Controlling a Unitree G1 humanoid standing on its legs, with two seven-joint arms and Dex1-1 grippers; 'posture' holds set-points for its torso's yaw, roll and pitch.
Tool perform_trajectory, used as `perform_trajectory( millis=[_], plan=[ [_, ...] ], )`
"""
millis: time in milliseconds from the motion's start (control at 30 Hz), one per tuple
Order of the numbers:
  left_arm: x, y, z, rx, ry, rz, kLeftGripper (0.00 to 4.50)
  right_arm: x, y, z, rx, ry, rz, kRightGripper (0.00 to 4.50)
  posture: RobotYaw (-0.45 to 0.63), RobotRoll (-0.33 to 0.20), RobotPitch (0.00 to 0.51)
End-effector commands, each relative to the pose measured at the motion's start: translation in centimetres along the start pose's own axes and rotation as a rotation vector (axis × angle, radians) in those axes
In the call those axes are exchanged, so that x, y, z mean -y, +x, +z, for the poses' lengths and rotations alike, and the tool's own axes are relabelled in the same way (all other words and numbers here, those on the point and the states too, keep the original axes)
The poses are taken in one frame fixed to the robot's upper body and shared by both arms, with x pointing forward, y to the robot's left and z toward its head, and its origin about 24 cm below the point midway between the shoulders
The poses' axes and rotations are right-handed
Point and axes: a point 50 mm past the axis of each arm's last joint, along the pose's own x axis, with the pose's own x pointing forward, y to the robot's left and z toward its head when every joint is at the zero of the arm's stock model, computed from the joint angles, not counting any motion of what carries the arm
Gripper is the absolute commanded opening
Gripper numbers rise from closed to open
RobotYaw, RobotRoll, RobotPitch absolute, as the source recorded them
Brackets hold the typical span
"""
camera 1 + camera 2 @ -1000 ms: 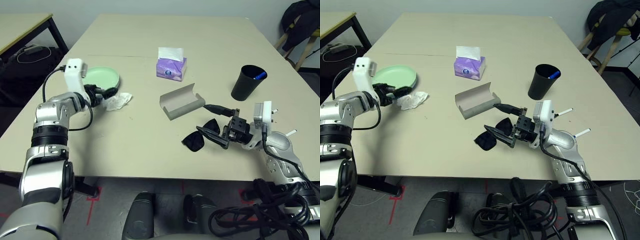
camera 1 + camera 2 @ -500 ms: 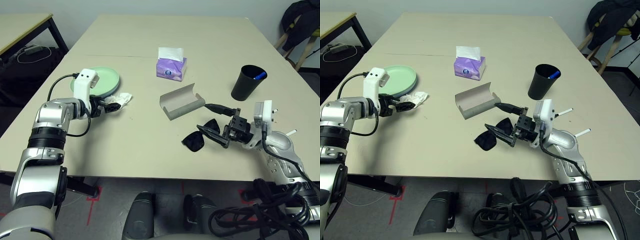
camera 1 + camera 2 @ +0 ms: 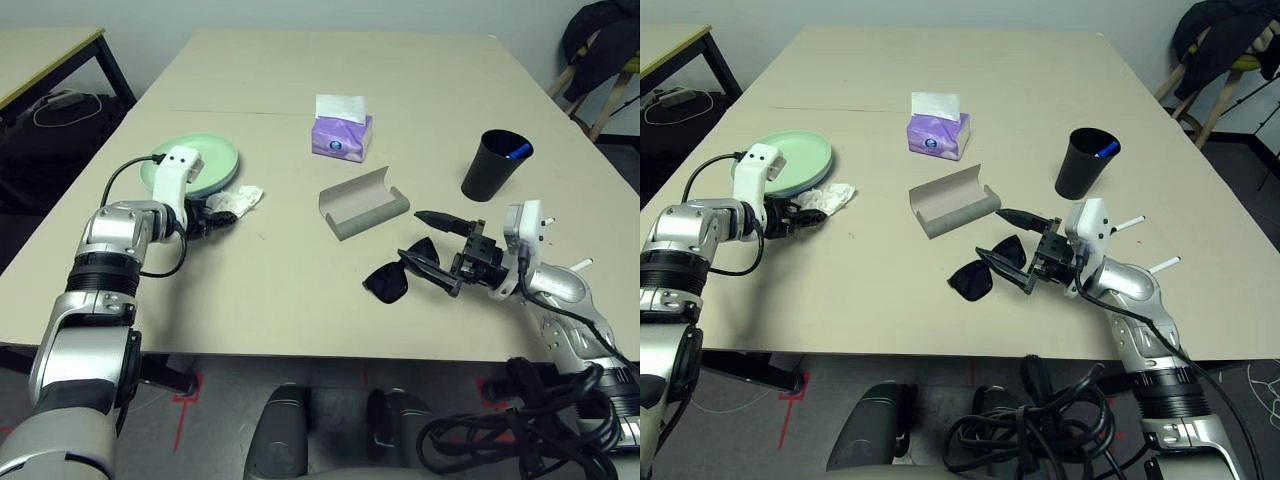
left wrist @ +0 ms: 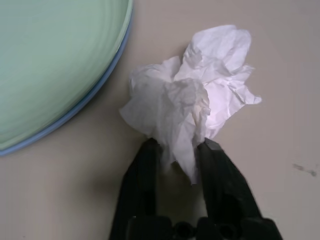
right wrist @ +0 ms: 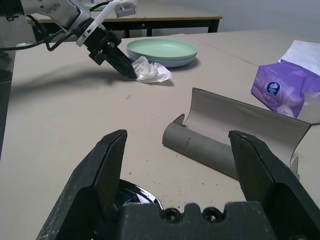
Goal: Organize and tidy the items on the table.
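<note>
Left tool [image 4: 177, 150] pinches the crumpled white tissue [image 4: 192, 95], both black fingers [image 4: 142, 175] pressed onto its near edge; tissue rests on the beige surface [image 3: 260, 290]. Stacked plates, pale-green plate [image 3: 205, 163] on a light-blue plate [image 4: 75, 112], sit just beside the tissue, on the far side from the left tool, not touching it as far as the wrist view shows.

Right tool [image 5: 177, 150] has its fingers [image 5: 102, 170] spread wide, nothing between them, hovering low over the surface. Black sunglasses [image 3: 400, 272] lie right at its fingertips, lenses up; contact cannot be told. Grey oblong glasses case [image 3: 362, 202] lies open just past the sunglasses, ahead of the right tool. Black cup [image 3: 495, 164] stands upright beyond the right tool, off to its outer side, something blue inside. Purple tissue pack [image 3: 343, 133] stands farther back, between the two tools, well apart from both.
</note>
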Motion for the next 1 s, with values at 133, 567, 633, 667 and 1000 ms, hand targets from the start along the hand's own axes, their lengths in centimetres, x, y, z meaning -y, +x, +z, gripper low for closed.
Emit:
perform_trajectory(
  millis=[133, 567, 633, 667, 1000],
  plan=[
    [0.3, 0.1, 0.4, 0.001, 0.009, -0.022, 0.02, -0.1, -0.1, 0.3, 0.001, -0.01, 0.002, 4.5, 0.15, 0.0, 0.088],
    [1.4, -3.8, 8.1, 0.324, -0.118, -0.051, 0.02, 0.0, 0.0, 0.1, 0.002, -0.007, 0.006, 4.5, 0.16, 0.0, 0.084],
    [0.5, -3.9, 9.3, 0.382, -0.164, 0.059, 0.02, 0.1, 0.2, 0.1, 0.006, -0.007, 0.007, 4.5, 0.17, 0.0, 0.083],
    [-0.3, -3.9, 9.7, 0.417, -0.182, 0.153, 0.02, 0.1, 0.3, 0.1, 0.009, -0.009, 0.007, 4.5, 0.17, 0.0, 0.082],
    [-2.6, -1.9, 9.5, 0.472, -0.289, 0.506, 0.02, 0.6, 0.0, 0.0, 0.031, -0.006, -0.032, 4.5, 0.16, 0.0, 0.083]
  ],
)
